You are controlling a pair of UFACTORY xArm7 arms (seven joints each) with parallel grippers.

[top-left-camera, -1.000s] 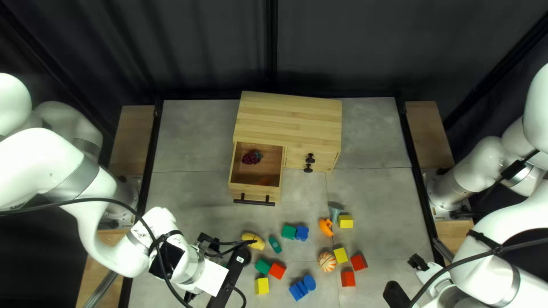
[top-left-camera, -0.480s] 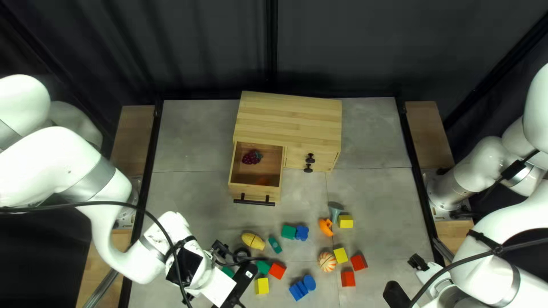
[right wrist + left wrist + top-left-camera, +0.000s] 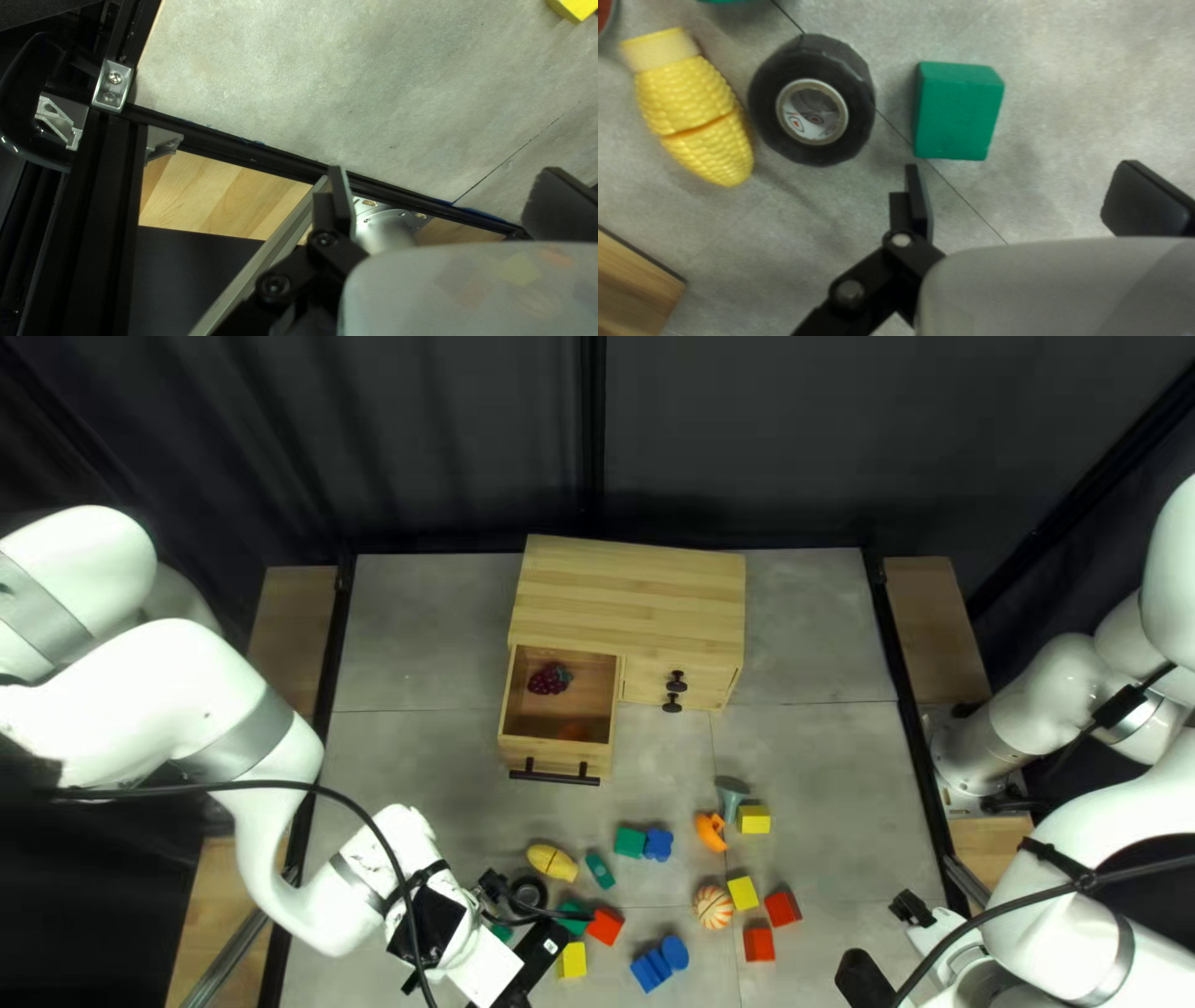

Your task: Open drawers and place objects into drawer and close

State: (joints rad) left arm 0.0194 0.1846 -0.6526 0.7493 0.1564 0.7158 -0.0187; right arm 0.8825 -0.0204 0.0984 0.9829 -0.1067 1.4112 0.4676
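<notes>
The wooden cabinet has its left drawer pulled out, with dark red grapes and a dim orange thing inside. Loose toys lie in front, among them corn. My left gripper is low over the table, fingertips hidden there. By its own view the left gripper stands open with nothing held; a green block is just ahead of one finger, black tape and corn farther aside. My right gripper is at bottom right; in its wrist view the right gripper is open and empty.
Blocks in several colours, an orange striped ball, an orange toy and a grey-green funnel-like piece are scattered right of my left gripper. Below my right gripper runs the black table-edge rail. Double knobs mark the cabinet's right side.
My left gripper has shifted rightward and slightly toward the near edge in the top left view, uncovering the black tape and part of a green block. The right arm and drawer look unchanged.
</notes>
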